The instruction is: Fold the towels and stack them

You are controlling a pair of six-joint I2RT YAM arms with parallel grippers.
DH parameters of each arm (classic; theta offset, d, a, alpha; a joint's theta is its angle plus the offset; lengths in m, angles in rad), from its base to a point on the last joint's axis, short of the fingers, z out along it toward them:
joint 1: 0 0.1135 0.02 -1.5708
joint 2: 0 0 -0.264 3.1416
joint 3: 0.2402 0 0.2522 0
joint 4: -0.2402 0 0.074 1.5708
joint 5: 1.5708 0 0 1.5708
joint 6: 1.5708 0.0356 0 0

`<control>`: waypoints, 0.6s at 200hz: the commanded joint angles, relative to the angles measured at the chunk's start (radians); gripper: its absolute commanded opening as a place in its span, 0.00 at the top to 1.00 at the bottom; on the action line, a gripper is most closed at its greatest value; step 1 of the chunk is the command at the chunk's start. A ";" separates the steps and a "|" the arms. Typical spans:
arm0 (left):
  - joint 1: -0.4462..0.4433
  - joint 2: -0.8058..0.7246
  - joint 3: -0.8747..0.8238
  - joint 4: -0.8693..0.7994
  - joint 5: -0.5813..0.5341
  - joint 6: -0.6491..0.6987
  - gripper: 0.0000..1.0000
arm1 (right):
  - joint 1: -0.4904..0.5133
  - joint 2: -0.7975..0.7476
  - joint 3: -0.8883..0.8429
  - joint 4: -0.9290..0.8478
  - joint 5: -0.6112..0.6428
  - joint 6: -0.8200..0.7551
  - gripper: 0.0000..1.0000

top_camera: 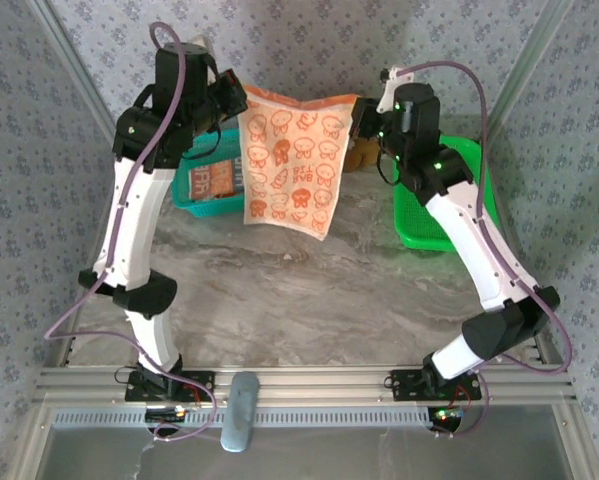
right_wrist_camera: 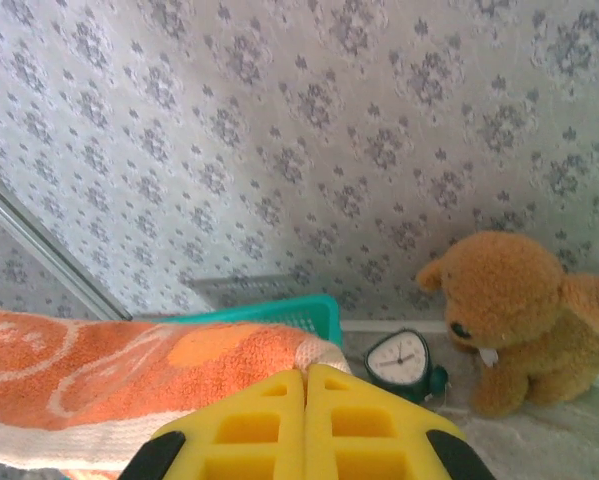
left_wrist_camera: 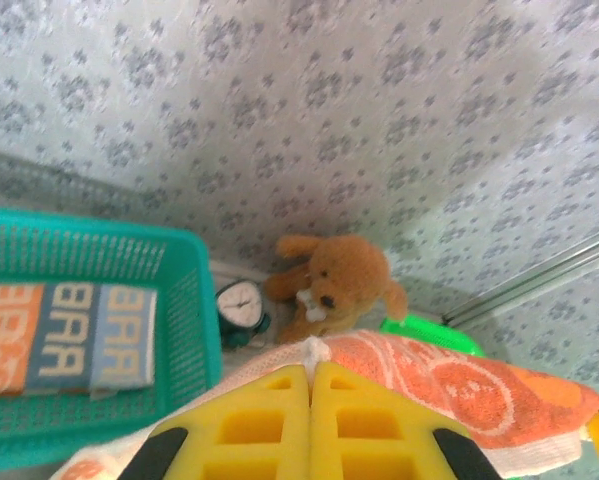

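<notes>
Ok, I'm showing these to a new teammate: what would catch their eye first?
The cream towel with orange cartoon figures, hanging spread in mid-air above the far side of the table, each arm's jaws shut on a top corner. Next, the brown plush toy against the patterned wall beside a small clock, and the teal basket at left holding a folded towel.

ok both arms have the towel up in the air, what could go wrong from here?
1. The left gripper and right gripper each pinch only a top corner of the towel; if one slips, it likely swings loose.
2. Its lower left edge hangs near the teal basket; lowering it there could snag the rim.
3. It hangs skewed, lower edge slanted, so a fold may land uneven.
</notes>
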 commanded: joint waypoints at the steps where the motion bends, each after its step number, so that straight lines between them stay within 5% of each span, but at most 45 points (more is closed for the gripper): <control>1: 0.003 0.004 0.098 -0.061 0.040 0.004 1.00 | -0.003 -0.017 0.077 0.006 -0.031 -0.017 1.00; 63: -0.059 -0.172 -0.080 -0.056 0.024 -0.032 1.00 | 0.043 -0.189 -0.043 -0.021 -0.059 0.000 1.00; 120: -0.175 -0.498 -0.504 0.038 -0.059 -0.140 1.00 | 0.179 -0.427 -0.194 -0.096 0.011 -0.002 1.00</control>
